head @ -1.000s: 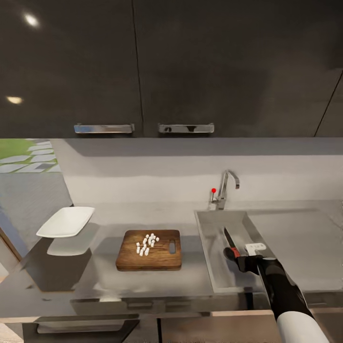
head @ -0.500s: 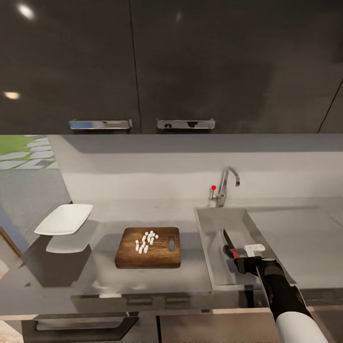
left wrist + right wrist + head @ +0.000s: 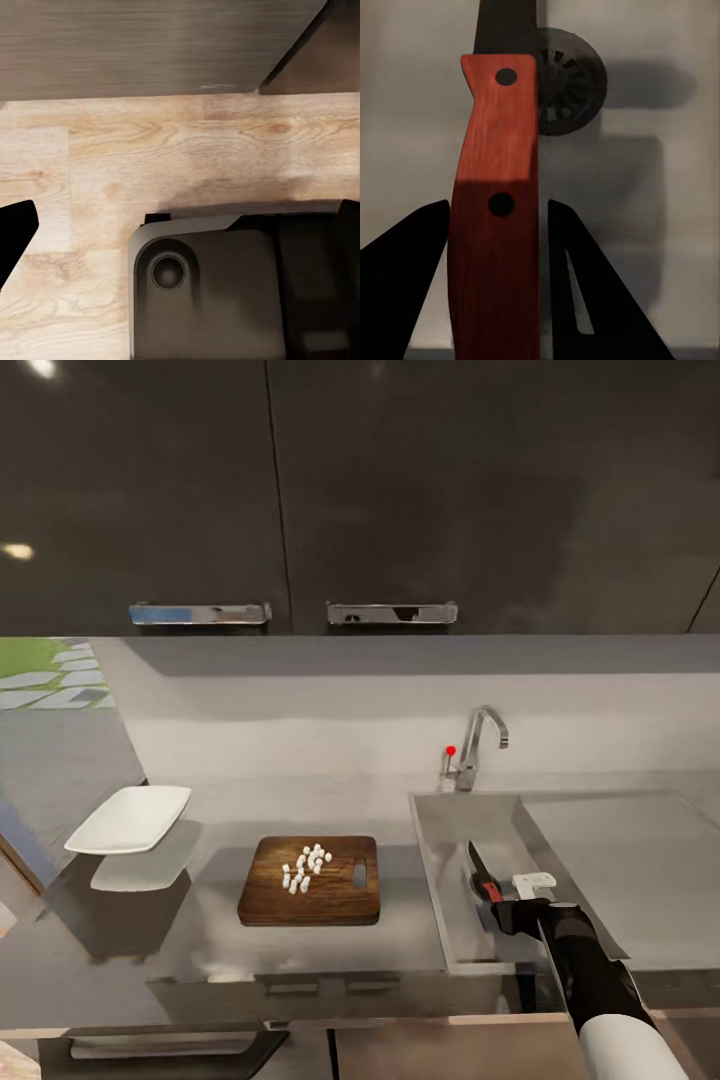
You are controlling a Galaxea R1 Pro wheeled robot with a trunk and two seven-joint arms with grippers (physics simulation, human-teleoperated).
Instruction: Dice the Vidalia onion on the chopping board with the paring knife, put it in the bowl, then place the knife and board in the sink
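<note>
Dark glossy cabinets above, pale backsplash behind, grey countertop [image 3: 400, 930] below.

Right gripper [image 3: 497, 901] [image 3: 495, 247] poised over the sink [image 3: 445, 920], clamped on the paring knife [image 3: 481, 872] [image 3: 499, 210] by its reddish handle. Seen from the right wrist: dark fingers [image 3: 405, 285] set to either side of that handle, with the round drain [image 3: 566, 79] directly beyond the blade. Dark blade pointed away from the robot and toward the faucet [image 3: 478, 745], held above the basin floor; whether touching the steel, could not tell. Red-tipped lever [image 3: 451, 752] just beside the faucet base.

Further along the counter, toward the robot's left: chopping board [image 3: 330, 895] flat on the worktop, well apart from the sink rim. Small white diced pieces [image 3: 305, 868] clustered on its far half, beside the handle slot. Beyond the board, near the counter's left end, white bowl [image 3: 128, 820], well apart from board and pieces.

Left gripper: two dark fingertips [image 3: 13, 236] glimpsed at opposite edges of the left wrist view, over light wooden flooring [image 3: 187, 150] and a dark part of the robot's base [image 3: 210, 300]; spread apart.
</note>
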